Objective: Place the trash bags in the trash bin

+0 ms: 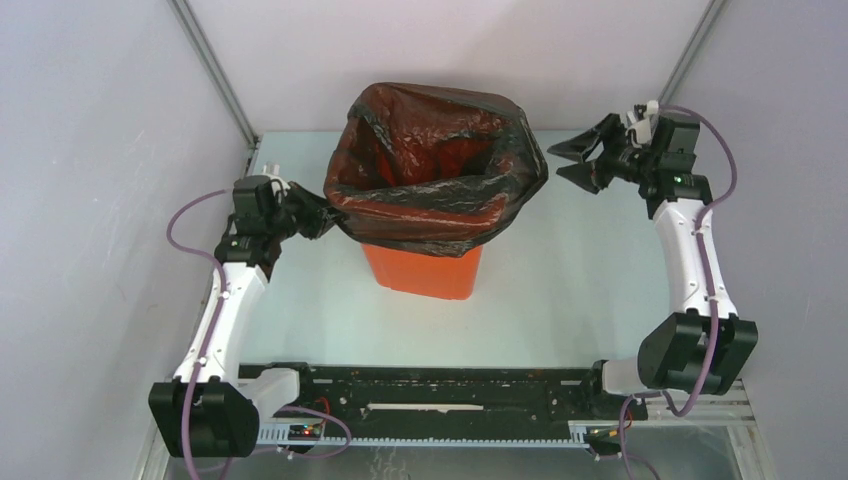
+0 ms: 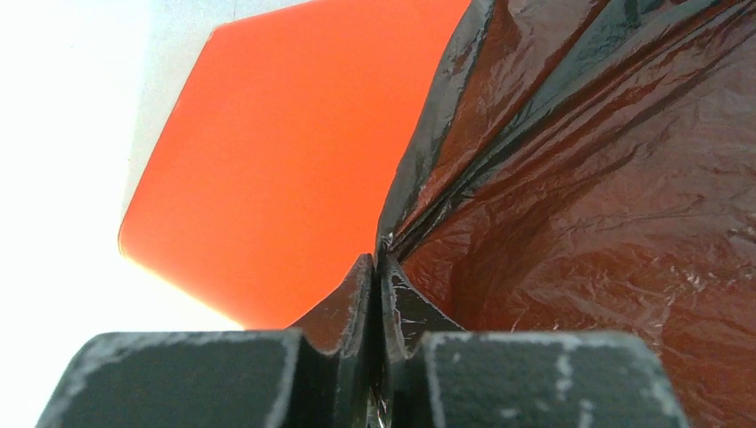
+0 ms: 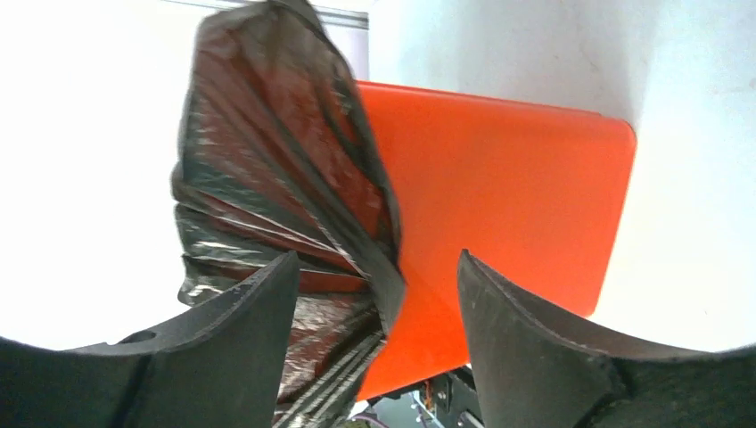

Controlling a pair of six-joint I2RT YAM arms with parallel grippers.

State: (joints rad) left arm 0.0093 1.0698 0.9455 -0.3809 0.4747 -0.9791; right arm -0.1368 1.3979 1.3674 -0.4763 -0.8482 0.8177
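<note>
At the middle of the pale table [image 1: 580, 290], toward its far side: one orange trash bin [image 1: 420, 272], square with rounded corners, standing upright. Over its mouth: one black trash bag [image 1: 430, 170], thin, glossy and crinkled, showing reddish-brown where the orange comes through. The bag's open top stands above the bin and spreads wider than it, its lower edge draped over the upper part of the walls; the lower part of the near wall shows bare. Left of the bin: left gripper [image 1: 318, 215], level with the bag's rim, fingers [image 2: 343, 308] clenched together on a gathered fold of the bag's left edge, the plastic pulled into taut pleats fanning out from the pinch. Right of the bin: right gripper [image 1: 575, 160], pointing at the bag's right side, jaws spread wide and grasping nothing. From above, a small gap separates its tips from the plastic. In the right wrist view the bag's crumpled side hangs before the open fingers [image 3: 258, 303], with the bin's orange wall beyond it.
</note>
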